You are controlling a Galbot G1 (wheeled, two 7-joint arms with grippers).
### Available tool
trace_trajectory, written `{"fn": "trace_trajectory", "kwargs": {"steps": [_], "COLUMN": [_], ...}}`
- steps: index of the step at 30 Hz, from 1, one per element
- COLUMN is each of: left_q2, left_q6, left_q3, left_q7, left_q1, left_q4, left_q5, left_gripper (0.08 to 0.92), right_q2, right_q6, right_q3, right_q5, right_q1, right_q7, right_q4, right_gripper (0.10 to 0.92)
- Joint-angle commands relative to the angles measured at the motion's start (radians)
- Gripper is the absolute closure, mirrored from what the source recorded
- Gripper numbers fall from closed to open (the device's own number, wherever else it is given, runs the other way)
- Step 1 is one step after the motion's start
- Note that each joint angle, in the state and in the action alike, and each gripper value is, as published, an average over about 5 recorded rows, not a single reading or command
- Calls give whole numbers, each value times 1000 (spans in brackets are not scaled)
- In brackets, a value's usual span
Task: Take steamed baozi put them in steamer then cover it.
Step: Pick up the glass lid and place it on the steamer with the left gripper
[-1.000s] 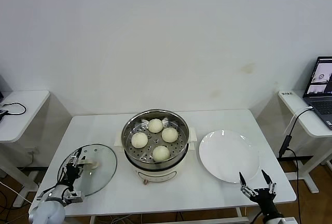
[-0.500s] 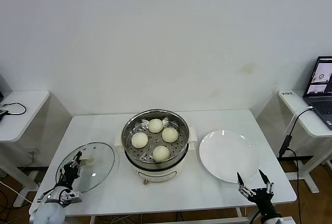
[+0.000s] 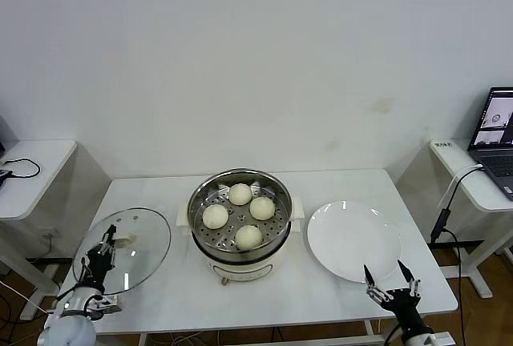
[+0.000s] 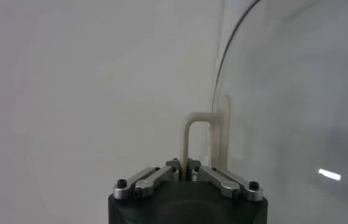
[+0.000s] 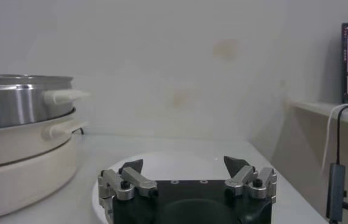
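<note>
From the head camera, your left gripper is holding the cover tilted above the table, left of the steamer where four baozi are sitting. Your left wrist camera is showing its jaws pinching the cover's handle. Your right wrist camera is showing the right gripper spread wide beside the plate.

Steamed baozi: 4, all in the steamer
Steamer: 1
Cover: 1
White plate: 1
Grippers: 2, left gripper, right gripper
Laptop: 1
</note>
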Motion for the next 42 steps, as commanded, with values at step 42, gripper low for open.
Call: {"fn": "trace_trajectory", "kwargs": {"steps": [42], "left_q2": [-135], "left_q6": [562], "left_q3": [577], "left_q7": [558], "left_q1": [-387], "left_q4": [-413], "left_q5": [226], "left_gripper": [856], "right_q2": [119], "right_q6": [27], "right_q3": [-106], "right_q5": [-297], "right_q1": [-15], "right_q7": [39], "right_q4": [19], "right_gripper": [203]}}
